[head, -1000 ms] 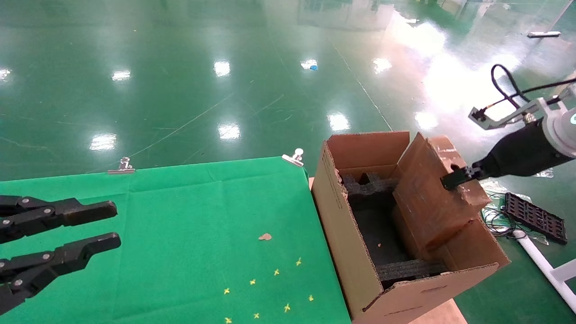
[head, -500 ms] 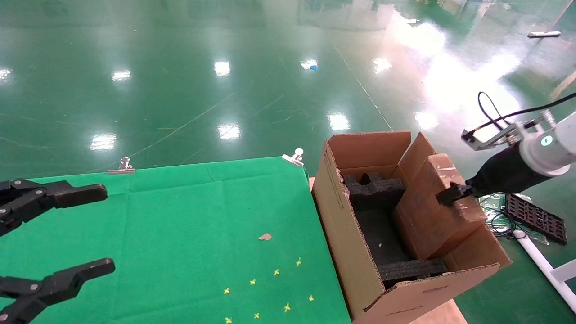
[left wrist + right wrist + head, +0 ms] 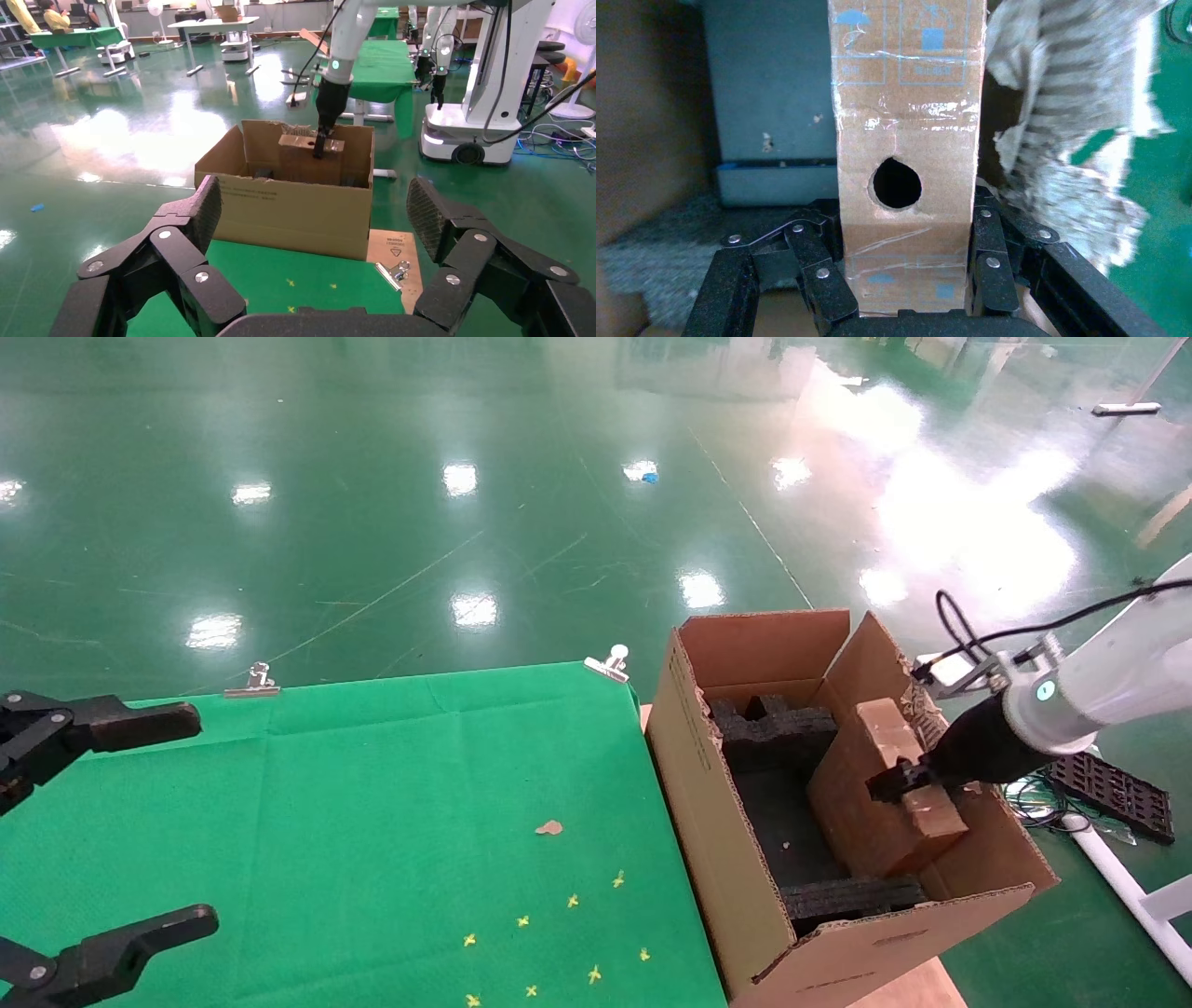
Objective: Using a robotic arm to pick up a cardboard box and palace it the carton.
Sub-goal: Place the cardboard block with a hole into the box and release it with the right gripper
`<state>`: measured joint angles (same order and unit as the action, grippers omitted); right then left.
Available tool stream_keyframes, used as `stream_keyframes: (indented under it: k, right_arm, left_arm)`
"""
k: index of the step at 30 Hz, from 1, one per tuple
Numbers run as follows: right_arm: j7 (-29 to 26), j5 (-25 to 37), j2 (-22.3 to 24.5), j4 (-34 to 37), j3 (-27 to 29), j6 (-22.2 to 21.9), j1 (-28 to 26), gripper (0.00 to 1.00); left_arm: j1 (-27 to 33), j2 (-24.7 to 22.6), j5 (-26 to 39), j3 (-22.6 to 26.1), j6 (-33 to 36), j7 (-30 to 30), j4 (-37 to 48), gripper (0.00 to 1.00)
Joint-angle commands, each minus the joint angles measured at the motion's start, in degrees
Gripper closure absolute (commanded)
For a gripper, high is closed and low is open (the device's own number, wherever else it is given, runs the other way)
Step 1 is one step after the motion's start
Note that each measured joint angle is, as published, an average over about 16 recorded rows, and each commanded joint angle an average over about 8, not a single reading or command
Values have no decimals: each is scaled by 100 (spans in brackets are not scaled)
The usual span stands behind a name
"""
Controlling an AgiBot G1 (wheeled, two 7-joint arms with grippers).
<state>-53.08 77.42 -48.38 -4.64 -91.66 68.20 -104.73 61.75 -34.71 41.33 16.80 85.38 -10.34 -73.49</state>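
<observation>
Lower than 0.5 s ago: cardboard box (image 3: 885,784) now sunk inside carton (image 3: 745,887).
Left gripper (image 3: 88,831) spread wider over green cloth (image 3: 372,822), idle. Right gripper (image 3: 899,782) clamped on slim glossy taped box, round hole on narrow face, beside black foam inserts (image 3: 773,728), ragged corrugated flap (image 3: 917,696) behind.

The cardboard box (image 3: 907,126) is brown paperboard with glossy clear tape across its narrow face. The carton (image 3: 745,859) is matt corrugated cardboard, its torn flap edge (image 3: 1074,140) ragged and fibrous, with coarse black foam inserts (image 3: 773,733) inside. Green cloth (image 3: 372,822) covers the tabletop, held by shiny metal clips (image 3: 250,684). The floor (image 3: 466,477) is glossy green.
</observation>
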Motion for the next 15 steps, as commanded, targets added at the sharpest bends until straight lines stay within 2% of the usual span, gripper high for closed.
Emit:
stream_keyframes:
  k: [1,12,13,15]
  right_arm:
    - [-1,-43,-44,45,26,-110,154,100]
    - [291,-440,-201,161,294,-956,1024,100]
    - [343,-498,-189,159,335,-1010,1065,98]
    - [475,-608,-150,147,411,-1093,1127,73]
  left_arm:
    - [0,0,0,1,0,0,0,0]
    - [1,2,-3,4,-2,2,0,0]
    - [1,2,-3,5,-2,2,0,0]
    - [1,2,-4,5,-2,3,0,0]
